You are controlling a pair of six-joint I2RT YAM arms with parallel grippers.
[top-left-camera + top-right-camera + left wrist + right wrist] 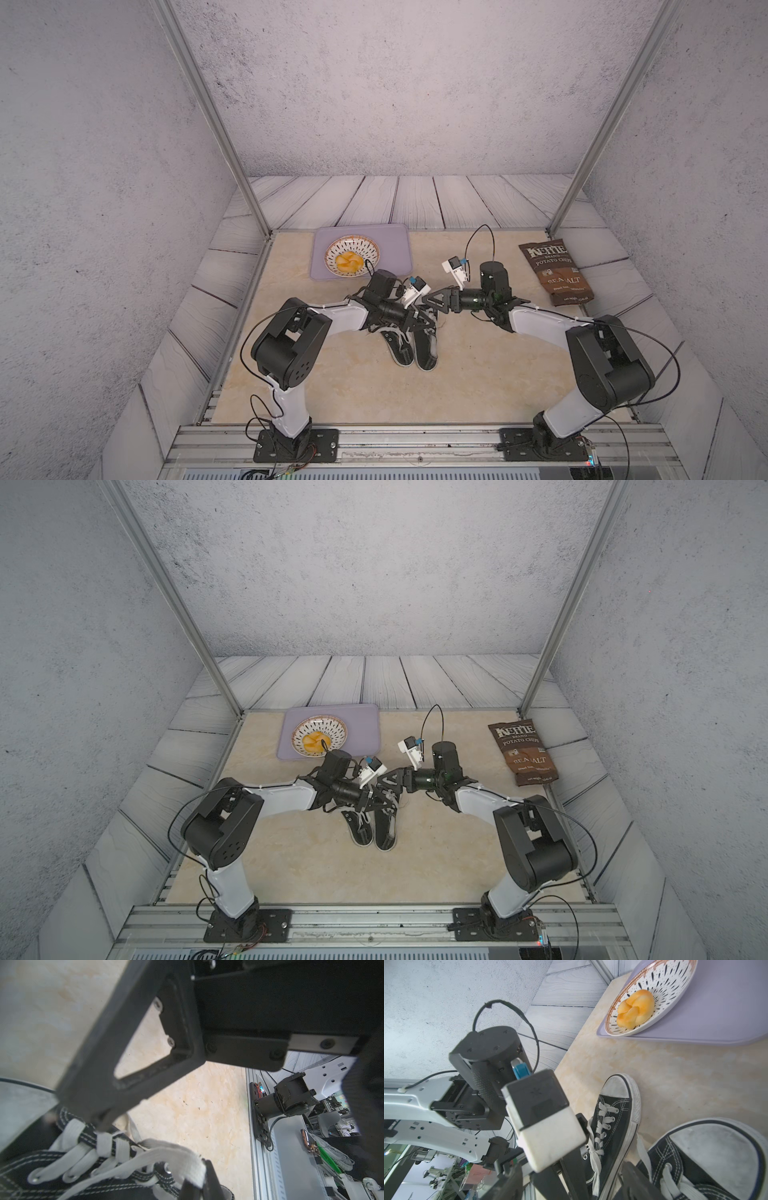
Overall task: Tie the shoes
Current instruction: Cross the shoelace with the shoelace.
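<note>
Shoes (413,345) at frame centre: my left gripper (198,1180) pinches a lace (176,1155), my right gripper (593,1186) gapes just beside it, so I risk their clashing, or the lace slipping free under a hard pull.

You have the shoes (424,349) upright, side by side, mid-counter (332,374): small black canvas low-tops, white toe caps and soles, toes toward its far edge, white laces (604,1120) loose.
</note>
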